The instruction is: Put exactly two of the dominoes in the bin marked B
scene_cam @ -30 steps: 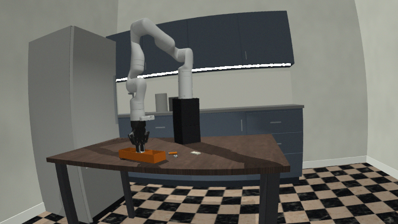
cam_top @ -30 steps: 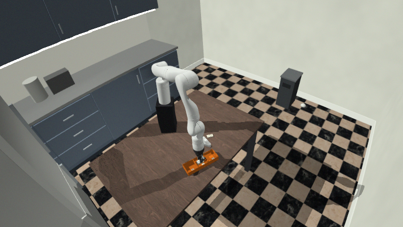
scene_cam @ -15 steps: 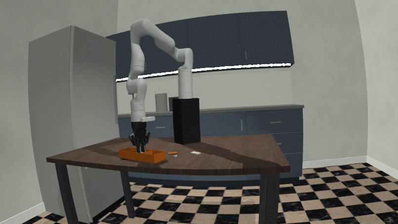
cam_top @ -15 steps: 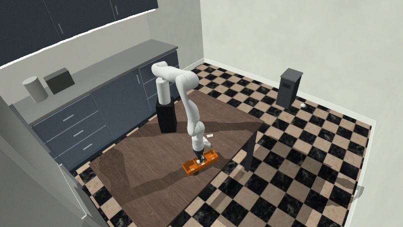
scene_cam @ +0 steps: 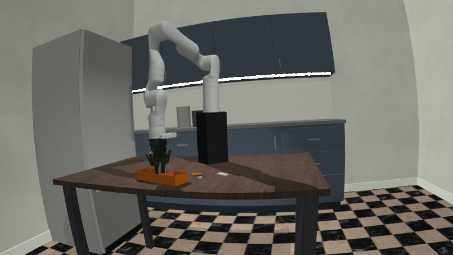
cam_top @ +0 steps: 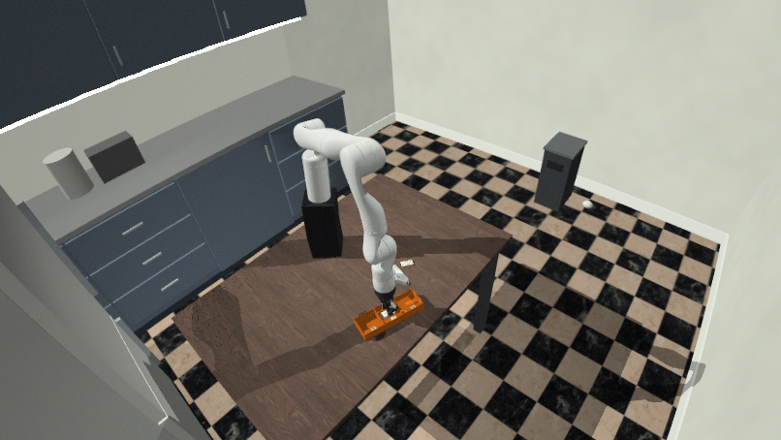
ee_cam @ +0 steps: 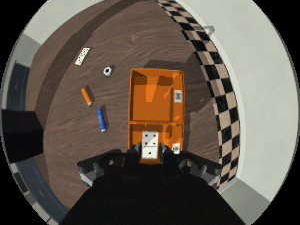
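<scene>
Inside the middle compartment of the three in the orange bin, the gripper [ee_cam: 150,155] points straight down with its fingertips below the rim. The fingers are only partly spread, a narrow gap, and slackened rather than clamped, so they grip nothing. A white domino [ee_cam: 149,140] with black pips sits in that gap at the compartment floor; whether the pads still brush its sides is too fine to make out. From the side view the gripper [scene_cam: 159,170] dips behind the bin's [scene_cam: 161,177] near wall, which hides the fingertips and the domino. Two small white tags sit on the bin's three o'clock rim, one per compartment seen in the wrist view, but their letters are too small to read, so which compartment is B cannot be told. The far compartment, toward twelve o'clock, shows only orange floor. A second domino [ee_cam: 82,56] lies flat on the table [ee_cam: 67,135] at about ten o'clock from the bin, well apart from it. Between it and the bin lie a small grey ring [ee_cam: 106,71], an orange cylinder [ee_cam: 86,95] and a blue cylinder [ee_cam: 101,119], none with readable marks. The gripper's dark body blocks the lower part of the wrist view. In the top view the arm covers part of the bin [cam_top: 364,326].
</scene>
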Robot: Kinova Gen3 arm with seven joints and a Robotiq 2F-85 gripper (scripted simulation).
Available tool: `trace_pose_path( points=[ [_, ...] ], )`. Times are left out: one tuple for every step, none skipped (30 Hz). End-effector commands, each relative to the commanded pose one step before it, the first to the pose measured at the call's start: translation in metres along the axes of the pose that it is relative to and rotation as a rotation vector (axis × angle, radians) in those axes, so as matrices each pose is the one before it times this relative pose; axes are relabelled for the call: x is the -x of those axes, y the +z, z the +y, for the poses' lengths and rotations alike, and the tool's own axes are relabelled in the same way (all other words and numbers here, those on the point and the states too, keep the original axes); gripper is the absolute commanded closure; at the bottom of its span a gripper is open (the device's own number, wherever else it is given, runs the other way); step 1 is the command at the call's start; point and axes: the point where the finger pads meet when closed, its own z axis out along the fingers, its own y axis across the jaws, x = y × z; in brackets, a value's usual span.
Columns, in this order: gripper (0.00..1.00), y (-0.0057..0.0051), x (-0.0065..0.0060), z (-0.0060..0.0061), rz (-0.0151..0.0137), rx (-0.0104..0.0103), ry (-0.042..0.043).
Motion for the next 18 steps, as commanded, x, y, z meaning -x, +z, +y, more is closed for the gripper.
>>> trace_pose_path(
  points=[
    [0.68,-0.00077,-0.00002,0.00094,0.00005,0.0018,0.00001],
    [0.68,0.0,0.0,0.0,0.0,0.0,0.0],
    [0.68,-0.00124,-0.00002,-0.00002,-0.00002,-0.00011,-0.00005],
    [0.68,-0.00131,0.0,0.00001,0.0,0.0,0.0],
    [0.68,-0.00132,0.0,0.0,0.0,0.0,0.0],
    [0.68,-0.00132,0.0,0.0,0.0,0.0,0.0],
    [0.68,-0.00133,0.0,0.0,0.0,0.0,0.0],
    [0.68,0.0,0.0,0.0,0.0,0.0,0.0],
    [0.68,0.0,0.0,0.0,0.0,0.0,0.0],
    [0.68,-0.00136,0.0,0.0,0.0,0.0,0.0],
    [0.68,-0.00132,0.0,0.0,0.0,0.0,0.0],
    [0.68,-0.00132,0.0,0.0,0.0,0.0,0.0],
    [0.68,-0.00133,0.0,0.0,0.0,0.0,0.0],
    [0.68,-0.00133,0.0,0.0,0.0,0.0,0.0],
    [0.68,-0.00143,0.0,-0.00001,0.00001,0.00001,0.0],
    [0.68,-0.00133,0.0,0.0,0.0,0.0,0.0],
    [0.68,-0.00133,0.0,0.0,0.0,0.0,0.0],
    [0.68,-0.00133,0.0,0.0,0.0,0.0,0.0]
  ],
)
